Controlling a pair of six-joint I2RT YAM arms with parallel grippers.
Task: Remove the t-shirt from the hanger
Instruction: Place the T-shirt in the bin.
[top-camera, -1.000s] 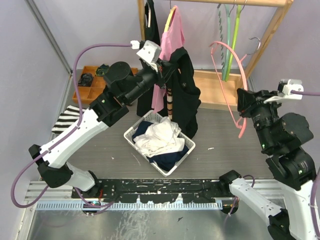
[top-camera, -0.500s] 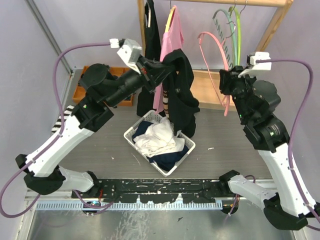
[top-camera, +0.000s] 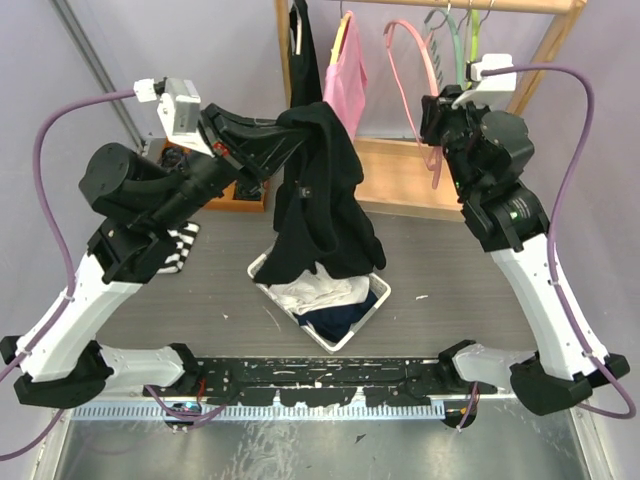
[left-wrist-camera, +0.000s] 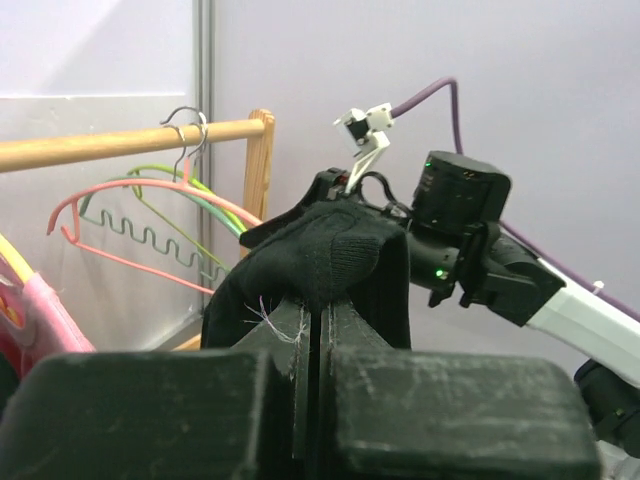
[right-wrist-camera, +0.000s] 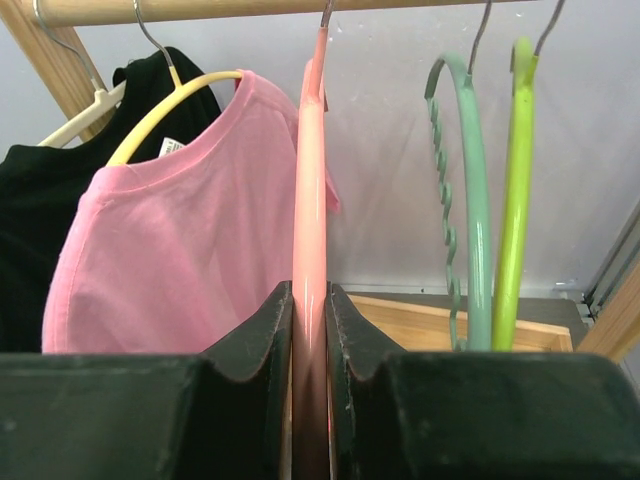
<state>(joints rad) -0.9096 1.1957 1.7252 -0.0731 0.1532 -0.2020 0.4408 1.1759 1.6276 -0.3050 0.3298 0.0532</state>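
Since 1 second ago both arms have climbed. The left gripper (top-camera: 288, 128) has hauled the black cotton t-shirt (top-camera: 320, 200) up and away from the rack. The right gripper (top-camera: 437, 140) has carried the bare coral-pink plastic hanger (right-wrist-camera: 310, 150) from low at 3 o'clock to the round wooden rail (right-wrist-camera: 200, 10) at 12 o'clock of the top view.

The left jaws are clenched on a bunched fold of the shirt. The shirt is off the hanger and drapes from that grip toward 6 o'clock, over the white slatted laundry basket (top-camera: 383, 292). I cannot tell whether its hem touches the clothes inside. Holding it this high probably keeps the long cloth off the table and lines it up for a drop into the basket.

The right jaws grasp the hanger's arm edge-on and upright, likely so the wire hook meets the rail. Its slot lies between the pink t-shirt (right-wrist-camera: 170, 220) at 9 o'clock and the 2 green hangers (right-wrist-camera: 470, 200) at 3 o'clock. Whether the hook is already seated is hidden.

The removal itself looks done.
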